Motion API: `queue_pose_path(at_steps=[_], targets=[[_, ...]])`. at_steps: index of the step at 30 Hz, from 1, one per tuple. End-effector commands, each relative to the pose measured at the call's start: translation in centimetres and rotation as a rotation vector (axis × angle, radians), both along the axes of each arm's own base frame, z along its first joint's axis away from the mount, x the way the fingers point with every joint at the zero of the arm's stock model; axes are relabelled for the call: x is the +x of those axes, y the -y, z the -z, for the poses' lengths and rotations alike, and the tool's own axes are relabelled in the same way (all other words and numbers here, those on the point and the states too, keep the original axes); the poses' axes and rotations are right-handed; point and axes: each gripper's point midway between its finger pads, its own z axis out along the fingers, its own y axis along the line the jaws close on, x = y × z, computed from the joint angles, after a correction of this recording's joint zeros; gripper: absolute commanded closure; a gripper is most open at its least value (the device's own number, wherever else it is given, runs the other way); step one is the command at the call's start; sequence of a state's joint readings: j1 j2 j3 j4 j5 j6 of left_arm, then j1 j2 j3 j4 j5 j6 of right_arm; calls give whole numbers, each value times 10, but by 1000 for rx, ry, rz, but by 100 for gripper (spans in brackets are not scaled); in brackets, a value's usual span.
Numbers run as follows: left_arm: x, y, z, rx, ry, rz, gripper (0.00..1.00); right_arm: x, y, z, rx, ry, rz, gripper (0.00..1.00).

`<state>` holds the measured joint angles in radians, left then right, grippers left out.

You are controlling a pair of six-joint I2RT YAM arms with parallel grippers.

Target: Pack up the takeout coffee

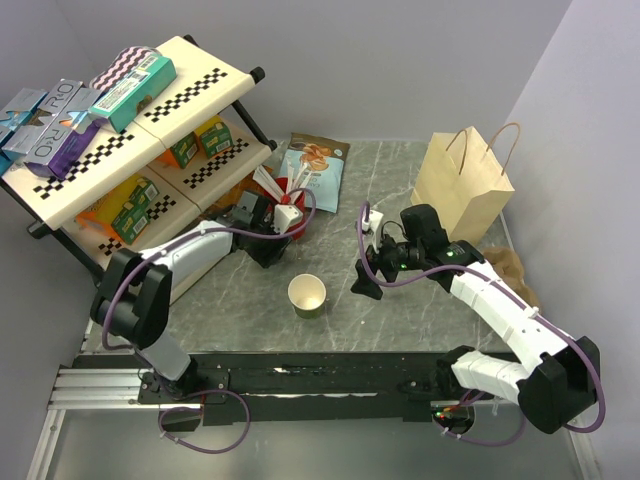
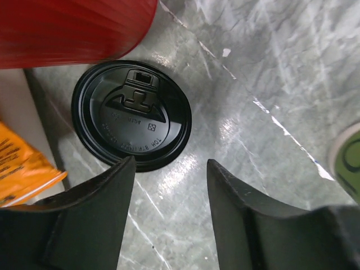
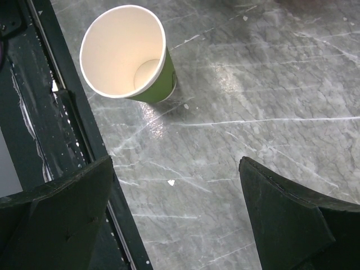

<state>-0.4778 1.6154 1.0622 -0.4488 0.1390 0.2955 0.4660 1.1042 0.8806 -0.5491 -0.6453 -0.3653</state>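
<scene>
1. Clearly light and easily crushed, the cup (image 1: 308, 296) is thin paper with nothing visible inside. I judge that a hard squeeze across its open mouth would buckle it, so a gentle hold low on the wall or over the rolled rim suits it best.
2. Its lid (image 2: 132, 115) looks like stiff, glossy plastic, thin and lying flat on the table (image 1: 390, 330). I expect it to be slippery and hard to get under, and its raised edge is the likely place to pinch.
3. The cup is dark green outside and cream inside. It stands upright and uncovered near the table's middle in the top view, at about 8 o'clock from the paper bag (image 1: 463, 185).
4. The lid is round and black with a moulded sip tab. It lies at 6 o'clock of the red cup (image 2: 73, 28) in the left wrist view; whether the two touch I cannot tell.
5. The left gripper (image 2: 169, 169) has its fingers spread and holds nothing, with the lid at its 11 o'clock.
6. The right gripper (image 3: 174, 169) is spread wide and is also empty, with the cup at its 11 o'clock.
</scene>
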Motion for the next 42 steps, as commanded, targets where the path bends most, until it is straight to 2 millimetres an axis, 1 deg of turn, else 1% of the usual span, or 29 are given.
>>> queue_pose_path(at_steps=[1, 6, 10, 14, 15, 20, 22, 24, 26, 30, 31, 33, 34, 35, 36, 37, 38, 39, 40, 41, 42], targets=[[8, 2, 8, 17, 31, 31, 44, 8, -2, -6, 11, 19, 16, 1], [8, 4, 20, 33, 16, 54, 50, 11, -2, -5, 6, 24, 21, 1], [8, 9, 25, 41, 17, 75, 55, 10, -1, -4, 3, 20, 22, 1], [3, 13, 35, 67, 5, 112, 59, 11, 0, -4, 2, 30, 25, 1], [1, 15, 37, 74, 3, 124, 62, 12, 0, -4, 2, 31, 28, 1], [4, 14, 37, 118, 48, 126, 69, 12, 2, -5, 1, 35, 36, 1], [4, 13, 37, 124, 50, 118, 74, 12, 3, -4, 2, 35, 40, 1], [4, 11, 39, 138, 48, 112, 82, 10, 4, -3, 3, 33, 40, 1], [6, 8, 39, 150, 59, 96, 82, 10, 4, -3, 2, 34, 42, 1], [4, 5, 37, 155, 67, 98, 92, 10, 4, -6, 3, 42, 40, 1], [4, 5, 35, 153, 70, 102, 99, 11, 5, -5, 2, 39, 43, 1], [-2, 9, 26, 120, 64, 120, 99, 11, 4, -9, 4, 47, 38, 1], [-9, 9, 25, 115, 41, 131, 99, 11, 4, -11, 7, 48, 38, 1], [-12, 11, 12, 87, 47, 135, 99, 11, 4, -15, 11, 57, 37, 1], [-22, 20, 3, 20, 15, 170, 99, 9, 3, -17, 16, 59, 22, 1], [-34, 19, -3, -3, -22, 179, 99, 6, 3, -24, 27, 74, 12, 0], [-38, 22, -28, -65, 0, 187, 99, 5, 2, -31, 36, 93, -3, 0], [-47, 28, -41, -121, -14, 217, 99, 3, 3, -35, 35, 115, -18, 0], [-61, 32, -63, -186, -18, 247, 99, 2, 4, -46, 45, 155, -15, 0], [-66, 37, -81, -234, -6, 275, 99, 3, 5, -51, 45, 182, -15, 0], [-72, 39, -92, -258, 3, 304, 99, 3, 3, -57, 49, 207, -15, 0]])
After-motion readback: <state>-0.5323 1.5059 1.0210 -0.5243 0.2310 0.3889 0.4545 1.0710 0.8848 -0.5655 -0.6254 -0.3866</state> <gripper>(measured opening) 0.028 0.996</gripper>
